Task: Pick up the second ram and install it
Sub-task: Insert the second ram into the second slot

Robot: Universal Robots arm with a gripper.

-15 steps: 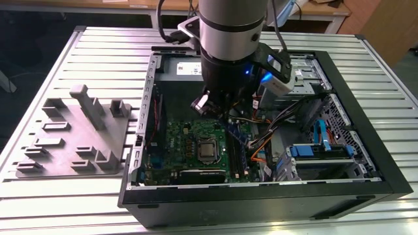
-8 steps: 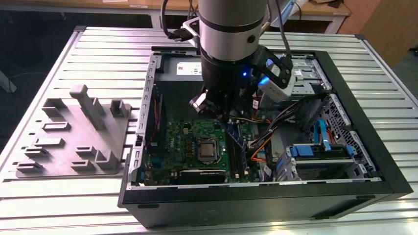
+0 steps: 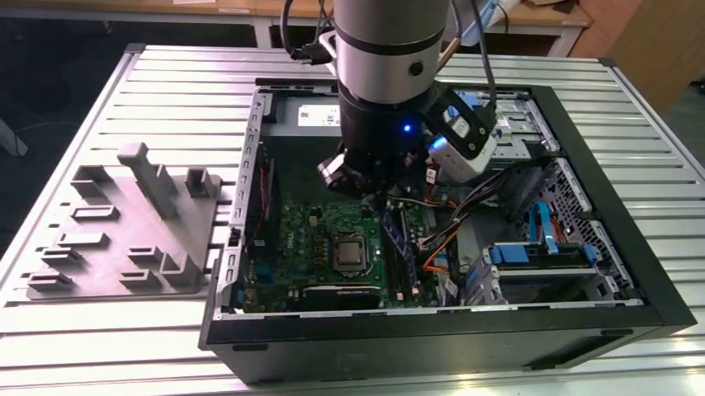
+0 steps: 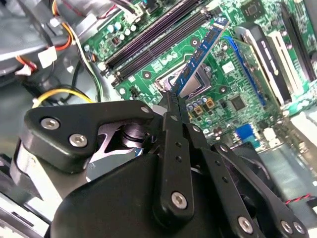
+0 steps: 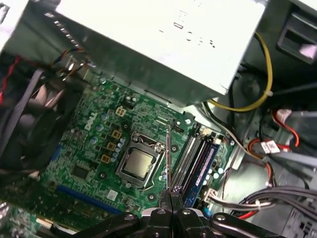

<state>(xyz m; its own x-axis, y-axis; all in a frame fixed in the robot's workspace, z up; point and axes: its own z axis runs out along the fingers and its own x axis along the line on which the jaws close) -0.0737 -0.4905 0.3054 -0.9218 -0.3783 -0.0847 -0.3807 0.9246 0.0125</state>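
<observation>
Slatted metal table [image 3: 187, 91], open PC case [image 3: 441, 334]. Mid-carry: gripper [image 4: 172, 101] clamped on second ram [image 4: 200, 54], poised over motherboard [image 5: 89, 148] beside CPU socket [image 5: 137, 166]. Likely needs squaring over empty slot [image 5: 186, 156], then straight downward press.

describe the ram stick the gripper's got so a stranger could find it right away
Inside the open black case, over the green motherboard, find the tip of the gripper. The ram is the long narrow stick pinched at one end in its shut jaws. Unlike the dark slots lying on the board, it hangs in the air, blue-faced.
</observation>
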